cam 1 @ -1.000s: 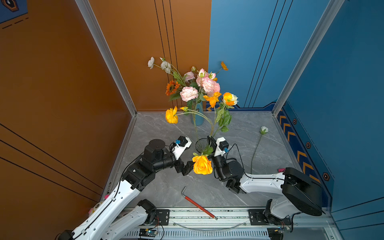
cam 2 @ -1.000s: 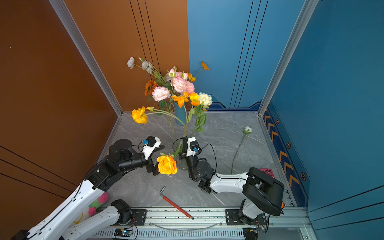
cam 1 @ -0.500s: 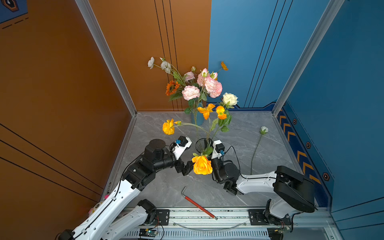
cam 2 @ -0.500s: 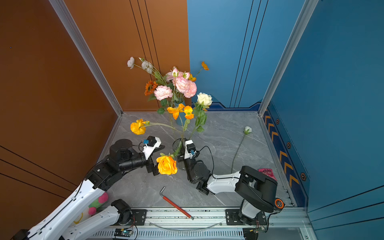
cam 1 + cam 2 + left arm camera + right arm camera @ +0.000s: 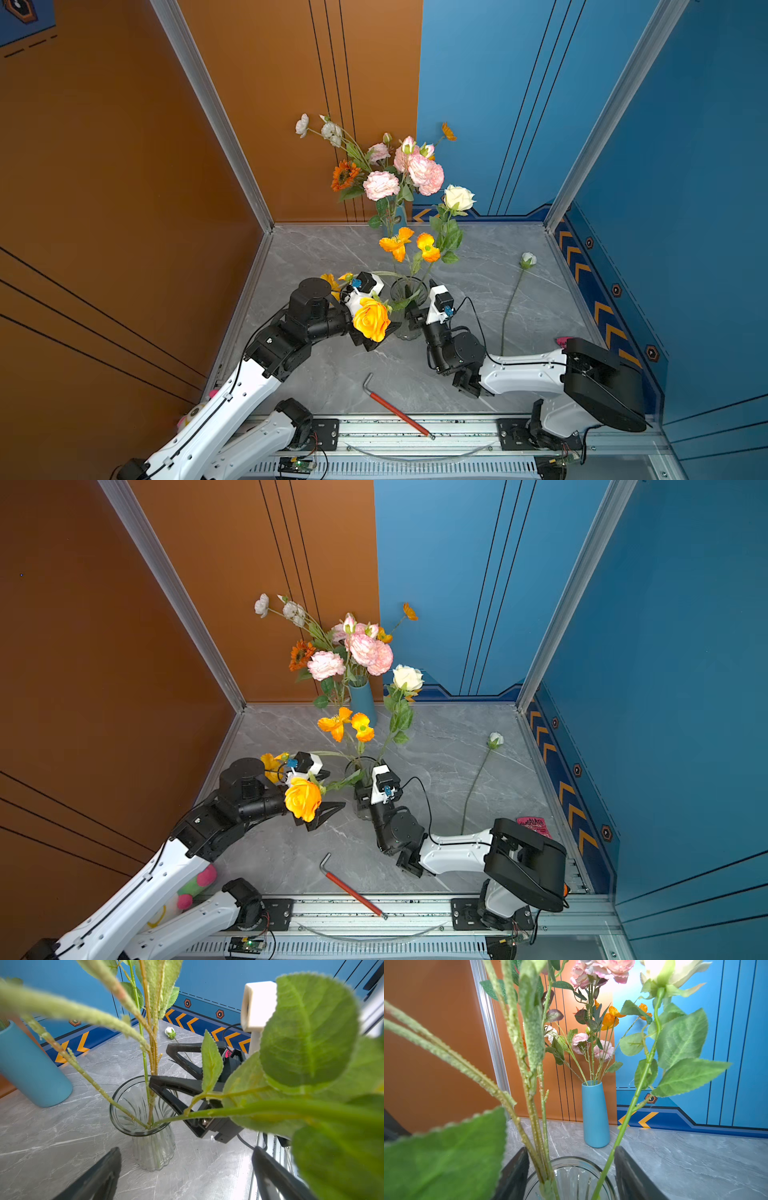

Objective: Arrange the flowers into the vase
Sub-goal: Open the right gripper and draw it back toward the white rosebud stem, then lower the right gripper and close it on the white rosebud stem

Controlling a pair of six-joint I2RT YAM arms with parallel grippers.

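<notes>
- The right gripper sits at the rim of the clear ribbed glass vase with its jaws apart. The green stem of the cream rose rises between the fingers, close beside one of them, and nothing is pinched.
- The left gripper is spread wide and empty, low on the vase's other side. The large yellow rose leans out of the vase over it.
- The two orange poppies also stand in the glass vase.
- One loose white-budded flower on a long green stem lies flat on the grey marble tabletop, well apart from the vase and on the right arm's side.
- Its long axis runs from the bud at the far end towards the front rail, and the stem's end lies near the right arm's white link.
- The right arm is therefore clearly nearer. Picking it up likely means backing off the rim, swinging outward and setting the jaws across the stem.
- A bunch of pink, white and orange blooms stands in a tall matte blue vase by the back wall, beyond both grippers.
</notes>
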